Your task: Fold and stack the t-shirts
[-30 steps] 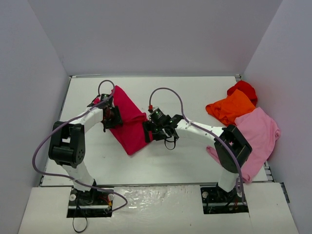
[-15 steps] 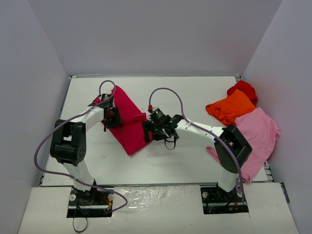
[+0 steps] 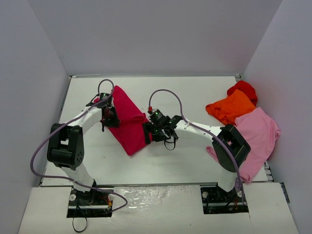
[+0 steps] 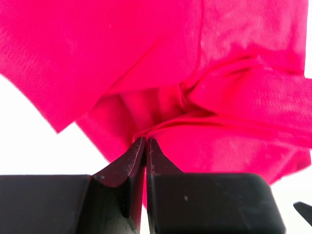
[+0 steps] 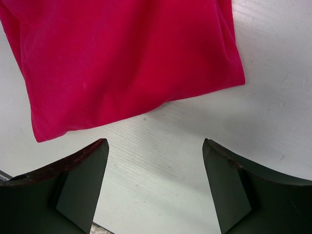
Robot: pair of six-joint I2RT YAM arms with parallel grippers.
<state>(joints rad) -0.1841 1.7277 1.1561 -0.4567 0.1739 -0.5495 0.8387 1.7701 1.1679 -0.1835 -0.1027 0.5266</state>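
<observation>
Left hand (image 4: 146, 141) clamped since, seemingly on lone crimson shirt (image 3: 127, 122); right hand (image 5: 153, 145) spread. Singles: orange shirt (image 3: 230, 108), red shirt (image 3: 243, 89), pink shirt (image 3: 258, 134).

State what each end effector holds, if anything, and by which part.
The left end effector pinches the crimson t-shirt by a bunched fold at its edge. The right end effector is open above the table, holding nothing.

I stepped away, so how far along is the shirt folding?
Done: the crimson shirt lies partly folded mid-table; nothing is stacked. In hand: the left gripper is shut on its edge, the right gripper open just short of it. Remaining: the orange shirt, red shirt and pink shirt, heaped unfolded.
</observation>
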